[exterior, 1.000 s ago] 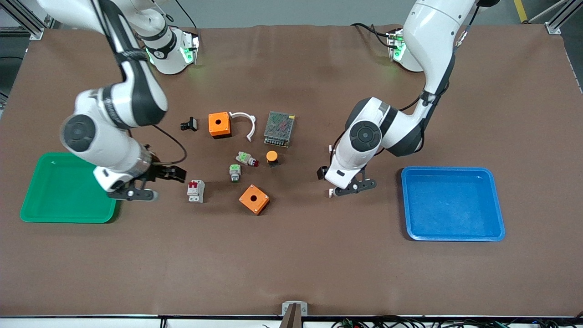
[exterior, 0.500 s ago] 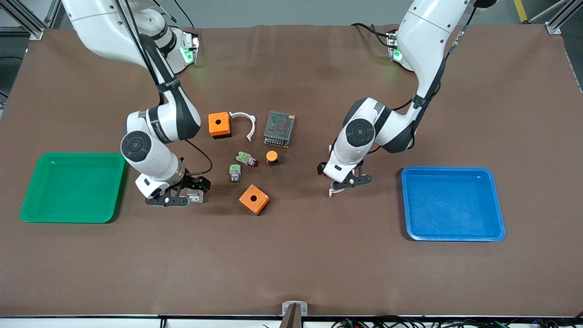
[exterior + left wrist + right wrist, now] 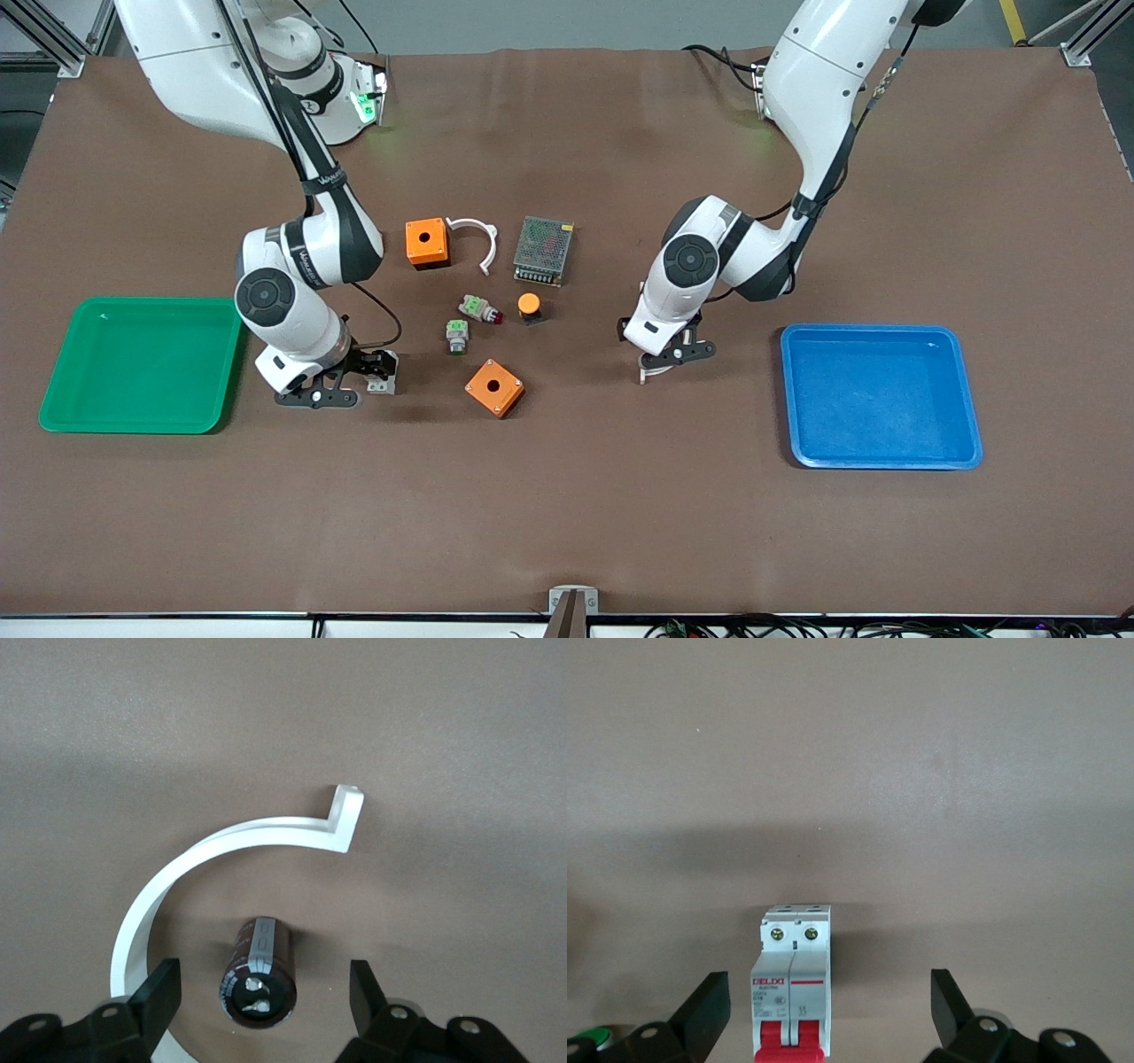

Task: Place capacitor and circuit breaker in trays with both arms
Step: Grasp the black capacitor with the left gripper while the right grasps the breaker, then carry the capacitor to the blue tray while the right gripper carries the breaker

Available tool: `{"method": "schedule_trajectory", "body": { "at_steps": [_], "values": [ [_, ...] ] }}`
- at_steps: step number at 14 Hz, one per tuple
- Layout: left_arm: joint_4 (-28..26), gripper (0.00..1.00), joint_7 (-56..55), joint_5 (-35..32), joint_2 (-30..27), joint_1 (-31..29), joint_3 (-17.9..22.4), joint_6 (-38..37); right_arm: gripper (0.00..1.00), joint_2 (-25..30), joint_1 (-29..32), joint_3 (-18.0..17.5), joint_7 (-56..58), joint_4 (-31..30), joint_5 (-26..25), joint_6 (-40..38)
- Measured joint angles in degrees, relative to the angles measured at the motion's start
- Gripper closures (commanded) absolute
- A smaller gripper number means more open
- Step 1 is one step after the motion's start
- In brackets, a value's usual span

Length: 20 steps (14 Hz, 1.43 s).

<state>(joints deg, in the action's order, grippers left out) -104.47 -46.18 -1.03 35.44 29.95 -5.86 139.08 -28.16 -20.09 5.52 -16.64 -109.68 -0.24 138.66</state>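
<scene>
Now left tool (image 3: 261, 992) open astride the capacitor (image 3: 259, 971), right tool (image 3: 828, 1014) open astride the circuit breaker (image 3: 792, 992)

Light-grey circuit breaker (image 3: 792, 988) with red levers flat on the table; small dark capacitor (image 3: 260, 970) standing upright.

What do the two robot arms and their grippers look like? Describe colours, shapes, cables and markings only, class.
Both arms are glossy white with rounded shells and dark grey-black joint bands and round black joint caps. A black cable runs along each arm; the right arm's wrist band carries small white lettering. The bases show green lights. The right gripper and the left gripper have black, flat fingers with round metal screws.
</scene>
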Motion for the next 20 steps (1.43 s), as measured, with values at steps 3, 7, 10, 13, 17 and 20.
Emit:
{"method": "schedule_trajectory", "body": {
  "at_steps": [3, 7, 10, 13, 17, 20],
  "values": [
    [0.10, 0.55, -0.01, 0.00, 0.00, 0.00, 0.04, 0.17, 0.00, -1.11, 0.00, -0.05, -0.60, 0.00, 0.52, 0.72],
    [0.11, 0.73, -0.02, -0.01, 0.00, 0.01, 0.04, 0.19, 0.00, -2.39, -0.11, -0.37, -0.70, -0.03, 2.36, 2.73],
    [0.30, 0.74, -0.02, -0.02, -0.02, 0.00, 0.11, 0.34, 0.07, -4.38, -0.42, -0.52, -1.12, -0.05, 2.41, 4.33],
    [1.16, 0.73, -0.02, -0.02, -1.03, -0.30, 0.29, 0.44, 0.37, -4.73, -1.48, -0.76, -3.07, -0.02, 2.42, 4.56],
    [1.78, 0.73, 1.03, -0.03, -7.69, -3.25, 0.47, -4.32, 1.00, -4.77, -1.93, -0.58, -3.27, -0.02, 2.42, 4.10],
    [1.82, 0.76, 4.96, -0.03, -13.17, -7.86, 0.50, -10.07, 1.00, -4.77, -1.29, -0.20, -2.43, 0.35, 2.43, 3.30]
  ]
}}
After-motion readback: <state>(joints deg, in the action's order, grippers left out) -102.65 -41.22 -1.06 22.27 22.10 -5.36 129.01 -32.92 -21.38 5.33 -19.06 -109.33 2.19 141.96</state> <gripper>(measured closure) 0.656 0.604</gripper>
